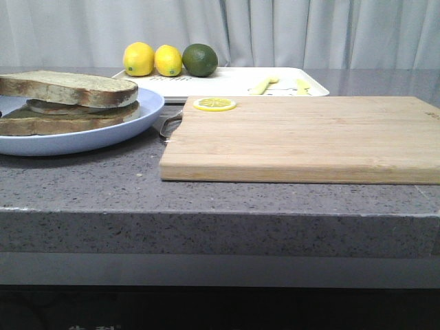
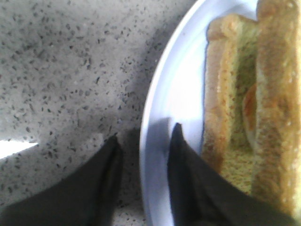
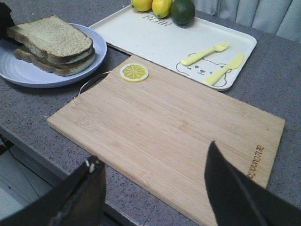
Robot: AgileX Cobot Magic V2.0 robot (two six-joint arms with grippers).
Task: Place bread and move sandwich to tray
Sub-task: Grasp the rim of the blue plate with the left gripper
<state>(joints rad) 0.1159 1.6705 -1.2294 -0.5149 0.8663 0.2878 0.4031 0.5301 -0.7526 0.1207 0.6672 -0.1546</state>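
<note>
On the blue plate (image 1: 148, 110) at the counter's left, the sandwich (image 1: 69, 103) is sitting with the bread (image 3: 51, 35) already on top; carrying it to the tray (image 3: 160, 44) behind is remaining. Its long side is lying across the robot's front. The left gripper (image 2: 143, 141) is straddling the plate's rim, parted; the right gripper (image 3: 155, 169) is hanging unclenched over the cutting board (image 3: 164, 122).

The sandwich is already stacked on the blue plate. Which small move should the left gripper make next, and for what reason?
Probably close the left gripper on the plate. Its fingers are open and straddle the rim, one outside over the counter, one inside beside the sandwich. The top slice is already on, so what remains is carrying the plate to the tray, which has bare space beside the fruit.
</note>
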